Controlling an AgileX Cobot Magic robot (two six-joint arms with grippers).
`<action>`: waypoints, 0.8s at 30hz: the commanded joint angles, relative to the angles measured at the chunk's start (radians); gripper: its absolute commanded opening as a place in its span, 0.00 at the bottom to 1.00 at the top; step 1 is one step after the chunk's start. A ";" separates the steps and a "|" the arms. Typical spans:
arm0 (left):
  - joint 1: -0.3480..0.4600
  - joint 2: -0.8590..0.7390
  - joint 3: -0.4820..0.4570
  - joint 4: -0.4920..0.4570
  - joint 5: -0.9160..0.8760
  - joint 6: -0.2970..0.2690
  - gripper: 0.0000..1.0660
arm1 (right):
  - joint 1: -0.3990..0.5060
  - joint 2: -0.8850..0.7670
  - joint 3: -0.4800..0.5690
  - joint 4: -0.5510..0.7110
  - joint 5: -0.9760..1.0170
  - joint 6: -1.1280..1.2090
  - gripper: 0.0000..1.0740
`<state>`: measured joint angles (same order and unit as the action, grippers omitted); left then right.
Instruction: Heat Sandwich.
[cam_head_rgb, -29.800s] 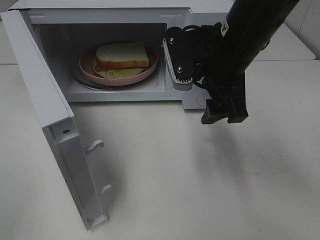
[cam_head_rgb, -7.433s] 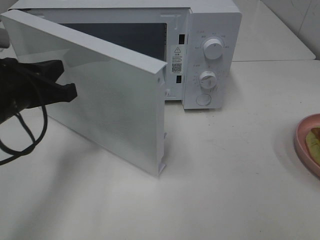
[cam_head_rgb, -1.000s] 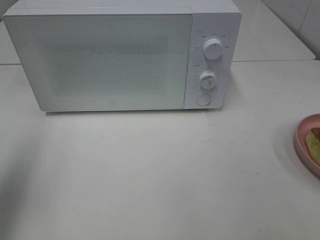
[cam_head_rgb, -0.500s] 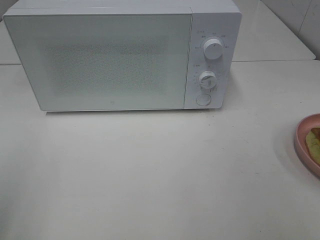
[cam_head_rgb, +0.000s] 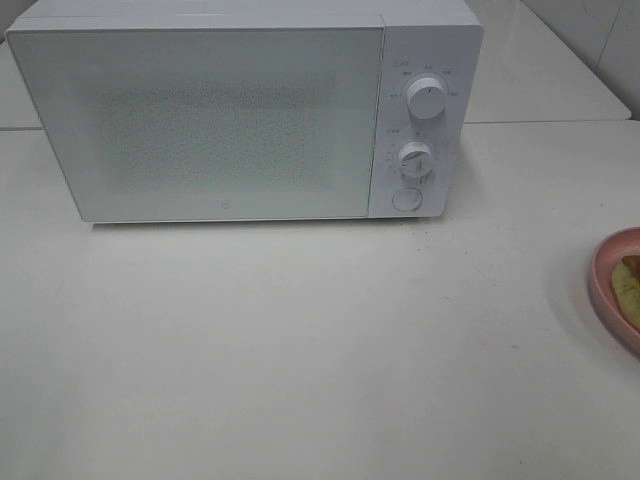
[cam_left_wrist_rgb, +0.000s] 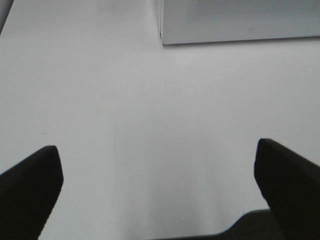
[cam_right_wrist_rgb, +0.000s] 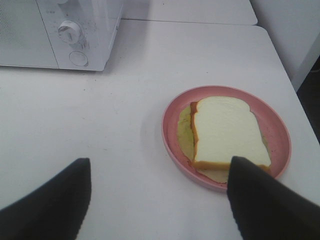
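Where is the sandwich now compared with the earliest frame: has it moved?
Yes. The sandwich was inside the open microwave; now it sits on its pink plate on the table, off to the microwave's knob side, and the door is shut.

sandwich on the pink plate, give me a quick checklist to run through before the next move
1. Microwave door shut: ok, it sits flush with the front panel.
2. Sandwich out of the oven and on the pink plate: ok, the plate stands on the table to the right of the microwave.
3. Sandwich whole and lying flat: ok in the right wrist view.
4. Left hand free: ok, open, nothing between its fingers.
5. Right hand free: ok, open, with the plate just past one finger.
6. Sandwich actually warm: cannot tell.
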<state>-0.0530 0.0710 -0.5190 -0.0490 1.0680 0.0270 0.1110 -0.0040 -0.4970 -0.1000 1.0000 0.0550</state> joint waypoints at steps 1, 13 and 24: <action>0.002 -0.090 0.002 -0.009 0.003 0.002 0.96 | -0.007 -0.029 0.001 -0.005 -0.004 -0.008 0.69; 0.002 -0.100 0.002 -0.020 0.003 -0.001 0.96 | -0.007 -0.028 0.001 -0.005 -0.004 -0.010 0.69; 0.002 -0.099 0.002 -0.020 0.003 -0.001 0.96 | -0.007 -0.028 0.001 -0.005 -0.004 -0.009 0.69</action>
<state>-0.0530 -0.0050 -0.5190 -0.0650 1.0700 0.0270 0.1110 -0.0040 -0.4970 -0.1000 1.0000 0.0550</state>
